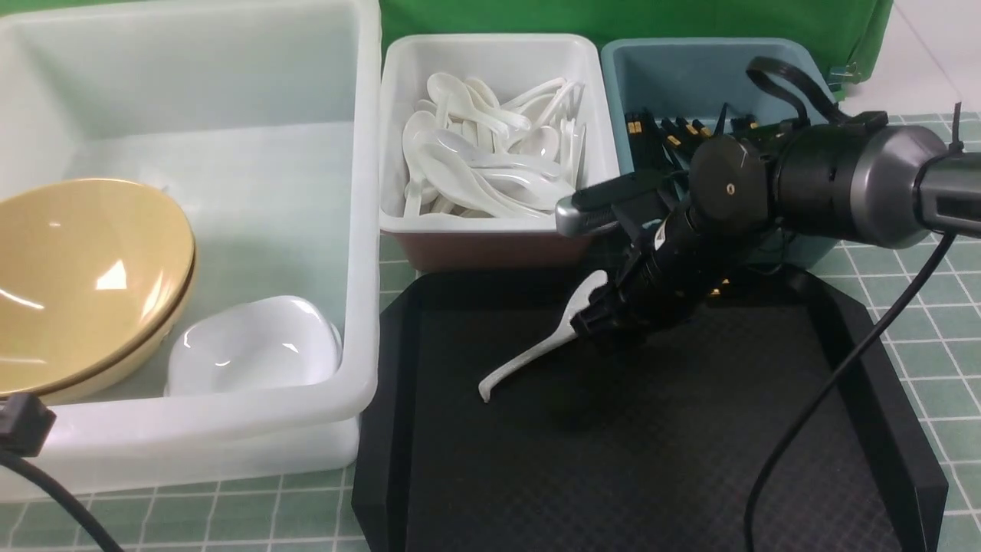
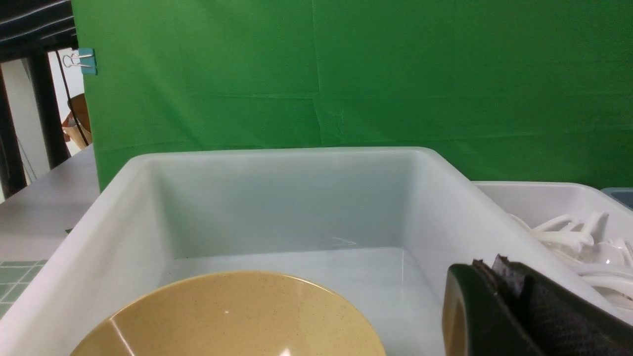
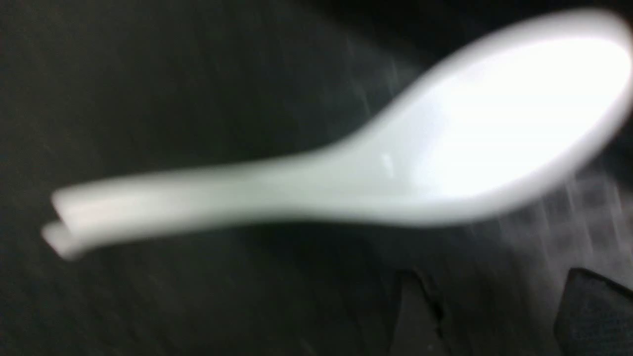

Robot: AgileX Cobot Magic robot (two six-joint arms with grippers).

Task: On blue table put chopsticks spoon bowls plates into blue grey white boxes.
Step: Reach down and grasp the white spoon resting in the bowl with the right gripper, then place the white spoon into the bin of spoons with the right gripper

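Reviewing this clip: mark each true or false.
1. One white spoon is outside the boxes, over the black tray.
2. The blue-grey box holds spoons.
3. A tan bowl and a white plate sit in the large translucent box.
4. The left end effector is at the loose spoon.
1. True. The loose spoon is over the black tray.
2. False. The blue-grey box holds chopsticks; the piled spoons are in the small white box.
3. True. The tan bowl and white plate are in the large translucent box.
4. False. It is the right end effector, at the scoop end.
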